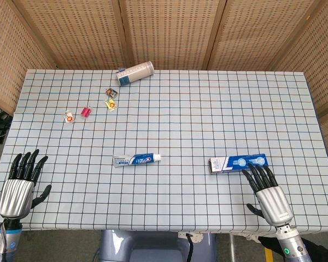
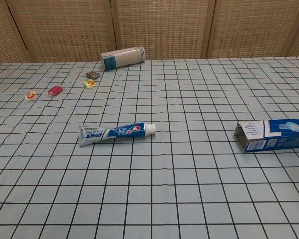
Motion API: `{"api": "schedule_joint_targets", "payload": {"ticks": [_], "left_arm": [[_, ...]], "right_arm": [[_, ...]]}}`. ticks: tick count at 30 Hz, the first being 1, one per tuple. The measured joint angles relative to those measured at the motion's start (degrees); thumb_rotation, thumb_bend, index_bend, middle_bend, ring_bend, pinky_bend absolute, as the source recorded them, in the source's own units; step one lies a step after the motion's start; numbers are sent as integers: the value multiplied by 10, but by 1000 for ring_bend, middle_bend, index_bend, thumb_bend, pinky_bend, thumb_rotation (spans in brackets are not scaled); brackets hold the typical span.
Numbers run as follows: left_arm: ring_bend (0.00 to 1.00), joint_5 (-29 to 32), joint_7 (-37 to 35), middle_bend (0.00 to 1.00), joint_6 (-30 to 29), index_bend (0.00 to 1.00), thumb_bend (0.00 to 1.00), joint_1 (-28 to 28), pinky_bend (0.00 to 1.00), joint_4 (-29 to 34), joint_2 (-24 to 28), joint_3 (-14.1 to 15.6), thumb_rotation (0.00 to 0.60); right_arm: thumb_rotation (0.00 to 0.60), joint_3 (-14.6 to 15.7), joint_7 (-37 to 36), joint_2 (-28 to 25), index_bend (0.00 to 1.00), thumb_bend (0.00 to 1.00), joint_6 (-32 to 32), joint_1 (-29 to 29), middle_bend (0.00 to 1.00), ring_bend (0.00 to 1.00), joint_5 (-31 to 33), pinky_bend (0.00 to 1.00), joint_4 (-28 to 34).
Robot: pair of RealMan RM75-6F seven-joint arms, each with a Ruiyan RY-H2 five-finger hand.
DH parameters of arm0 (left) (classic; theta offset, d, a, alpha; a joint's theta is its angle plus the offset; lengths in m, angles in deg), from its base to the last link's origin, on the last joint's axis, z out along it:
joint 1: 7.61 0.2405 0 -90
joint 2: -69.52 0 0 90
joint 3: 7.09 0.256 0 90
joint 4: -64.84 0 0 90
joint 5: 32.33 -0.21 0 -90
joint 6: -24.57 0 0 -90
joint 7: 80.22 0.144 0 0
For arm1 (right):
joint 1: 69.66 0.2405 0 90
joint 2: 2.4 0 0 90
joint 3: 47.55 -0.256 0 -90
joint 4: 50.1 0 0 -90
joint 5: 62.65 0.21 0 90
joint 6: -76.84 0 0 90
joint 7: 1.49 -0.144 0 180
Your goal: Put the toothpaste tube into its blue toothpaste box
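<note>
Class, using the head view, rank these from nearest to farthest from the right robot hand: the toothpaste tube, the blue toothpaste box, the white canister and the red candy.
Measured from the right robot hand:
1. Blue toothpaste box, just beyond its fingertips.
2. Toothpaste tube, centre of the table, to its left.
3. White canister, lying at the far edge.
4. Red candy, far left side.

A table covered with a pale blue cloth ruled in a dark grid fills the scene. Behind it stand woven wicker screen panels in light wooden frames, closing in the back and both sides. The light is soft and even.
</note>
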Motion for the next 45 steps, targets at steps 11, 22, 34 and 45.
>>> {"api": "schedule_joint_targets", "payload": {"ticks": [11,22,34,45], "left_arm": [[0,-1,-1,0,2,107,279,0,0,1,2,3,600],[0,6,0,0,11,107,280,-1,0,7,5,3,600],[0,8,4,0,21,134,281,-3,0,21,7,5,600],[3,48,51,0,98,249,279,-46,11,104,29,-24,600]], "right_arm": [[600,3,6,0,103,161,6,-1,0,0,3,0,5],[600,4,11,-1,104,161,11,0,0,0,4,0,10],[600,4,4,-4,104,161,12,-1,0,0,6,0,11],[600,1,-2,-2,110,161,20,1,0,0,18,0,7]]}}
